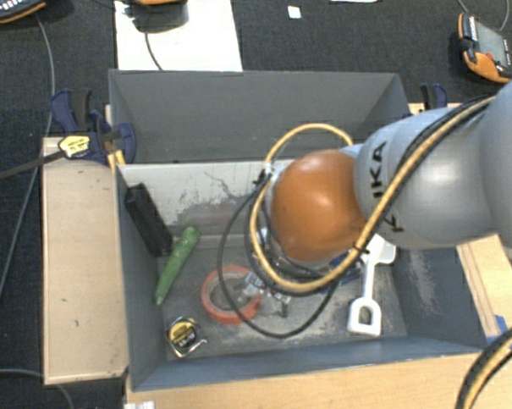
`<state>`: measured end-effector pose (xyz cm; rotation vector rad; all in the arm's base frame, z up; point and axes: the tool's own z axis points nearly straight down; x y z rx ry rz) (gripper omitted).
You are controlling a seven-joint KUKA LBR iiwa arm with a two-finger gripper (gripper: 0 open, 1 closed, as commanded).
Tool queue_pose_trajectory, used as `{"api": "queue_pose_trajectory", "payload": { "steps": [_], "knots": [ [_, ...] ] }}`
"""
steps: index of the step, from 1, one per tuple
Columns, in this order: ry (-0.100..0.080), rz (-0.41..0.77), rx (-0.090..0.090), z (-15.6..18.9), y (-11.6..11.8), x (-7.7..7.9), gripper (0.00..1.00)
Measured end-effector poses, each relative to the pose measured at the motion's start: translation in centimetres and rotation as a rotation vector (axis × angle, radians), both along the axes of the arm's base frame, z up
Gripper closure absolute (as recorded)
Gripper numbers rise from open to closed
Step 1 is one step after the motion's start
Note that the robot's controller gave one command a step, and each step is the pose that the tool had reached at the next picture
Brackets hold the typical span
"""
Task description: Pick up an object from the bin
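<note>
I saw the grey robot arm (442, 191) reach in from the right over the grey metal bin (252, 115), its rounded orange wrist cover (315, 205) hanging above the middle of the floor. Below that cover the gripper (262, 294) sat low, at the right-hand edge of a flat orange-red ring (219, 296) that lay on the bin floor left of centre, towards the front wall. The ring looked like a roll of tape, though I could not be sure. The cover and cables hid most of the gripper, so I could not tell whether it was released, clenched or grasping anything.

To the left of the ring lay a long green pod-shaped object (178, 264), slanted, and a black rectangular block (146, 219) rested against the left wall just beyond it. A small yellow and black tape measure (184, 335) sat in the front left corner. A white plastic scoop with a handle (367, 298) lay right of the gripper, partly under the arm.
</note>
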<state>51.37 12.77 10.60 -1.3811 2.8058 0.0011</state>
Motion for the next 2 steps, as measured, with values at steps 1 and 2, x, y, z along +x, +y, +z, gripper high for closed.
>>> {"api": "queue_pose_trajectory", "payload": {
  "steps": [1, 2],
  "knots": [
    [0.009, -0.002, -0.002, 2.0, 0.0, -0.2, 1.00],
    [0.003, -0.002, 0.000, 4.7, 0.0, -0.1, 1.00]
  ]
}}
